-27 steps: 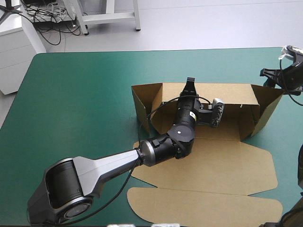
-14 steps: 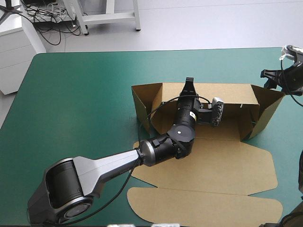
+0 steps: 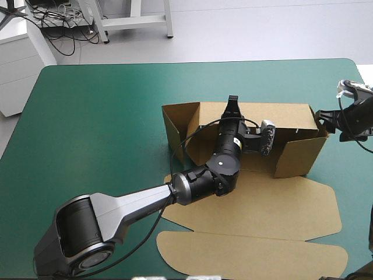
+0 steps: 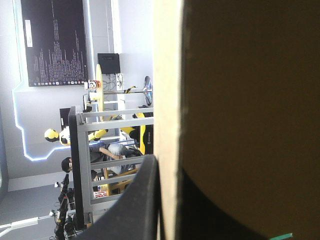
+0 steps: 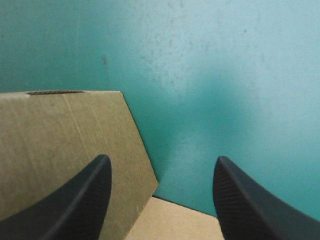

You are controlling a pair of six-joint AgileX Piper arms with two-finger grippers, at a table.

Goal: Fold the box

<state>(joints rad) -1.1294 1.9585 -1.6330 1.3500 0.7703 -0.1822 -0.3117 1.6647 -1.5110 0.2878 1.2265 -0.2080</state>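
Observation:
The brown box lies at the table's middle with its long back wall raised. My left gripper is shut on that wall's top edge; in the left wrist view the board's edge runs between the black fingers. The right side wall stands folded inward across the box's right end. My right gripper hovers open just outside that corner. Its view shows the brown flap beneath one finger and the teal-green cover ahead.
The box's left side wall stands splayed outward. Its lid panels lie flat toward the table's near edge. Bare teal-green cover stretches over the table's left half.
The right side wall has swung from splayed outward to folded inward. My right gripper has moved in toward the box's right corner. The left arm has stayed put.

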